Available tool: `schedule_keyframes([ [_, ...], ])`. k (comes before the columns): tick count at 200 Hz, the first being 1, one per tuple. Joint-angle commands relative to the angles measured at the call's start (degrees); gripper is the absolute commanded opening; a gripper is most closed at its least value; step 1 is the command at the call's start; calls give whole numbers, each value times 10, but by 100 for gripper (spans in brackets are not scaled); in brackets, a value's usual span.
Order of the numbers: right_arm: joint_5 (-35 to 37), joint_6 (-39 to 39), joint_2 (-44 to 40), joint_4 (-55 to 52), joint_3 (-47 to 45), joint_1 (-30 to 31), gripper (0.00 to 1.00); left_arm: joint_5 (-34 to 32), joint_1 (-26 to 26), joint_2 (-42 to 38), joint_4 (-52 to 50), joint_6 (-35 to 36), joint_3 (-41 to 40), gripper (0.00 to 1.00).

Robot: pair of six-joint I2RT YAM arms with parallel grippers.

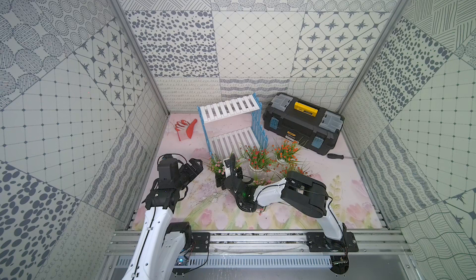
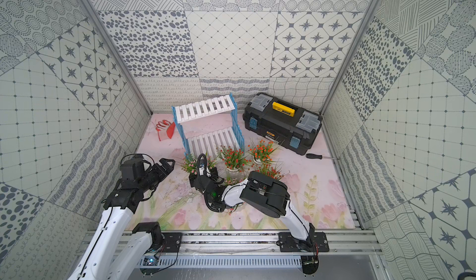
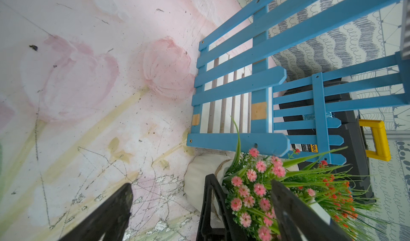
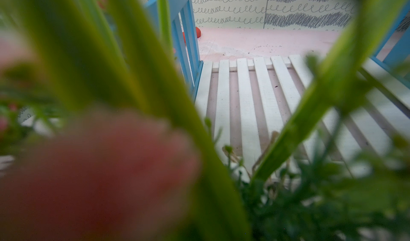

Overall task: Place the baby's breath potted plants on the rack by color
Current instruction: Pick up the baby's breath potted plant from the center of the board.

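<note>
— Where are the baby's breath potted plants?
— All 5 stand on the surface, around its middle, just in front of the rack, which stands by the far edge.
— And your grippers?
— My left gripper hangs wide and holds nothing, just beside a pink plant. My right gripper is at that same plant. Leaves hide its jaws, so I cannot tell its grip.

Five potted plants before two-tier rack
</note>
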Motion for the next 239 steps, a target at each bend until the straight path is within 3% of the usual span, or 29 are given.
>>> schedule_keyframes([
  [1, 7, -27, -8, 6, -1, 3, 81, 5, 2, -2, 36, 8, 0, 97],
  [201, -80, -55, -143, -64, -14, 10, 81, 2, 2, -5, 40, 4, -10, 97],
  [239, -114, -55, -186, -129, 12, 10, 81, 4, 2, -5, 42, 4, -11, 97],
])
